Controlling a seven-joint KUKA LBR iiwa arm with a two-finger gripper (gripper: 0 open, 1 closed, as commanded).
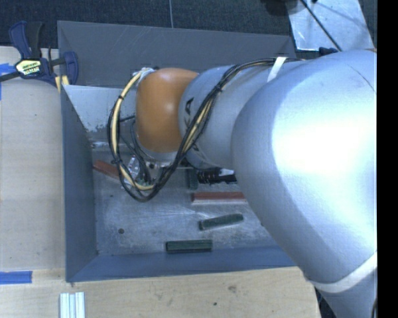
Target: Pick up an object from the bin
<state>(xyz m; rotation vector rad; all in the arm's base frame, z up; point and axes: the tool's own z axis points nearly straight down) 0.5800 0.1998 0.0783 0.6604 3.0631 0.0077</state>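
My claw (143, 172), open or closed I cannot tell, down in scuffed grey metal bin (78, 197), flat reddish-brown strip (106, 168) just beside claw, view-left, matte dark green bar (189, 246) well apart from claw.

Well beyond the gripper (140, 172), past the back wall of the bin (76, 177), lies a dark, black floor (119, 2) crossed by 1 thin pale line (170, 2). Left of the gripper in the view spreads a flat, evenly lit pale tan surface (26, 177). Far off to the gripper's upper right lies 1 light grey sheet (325, 15).
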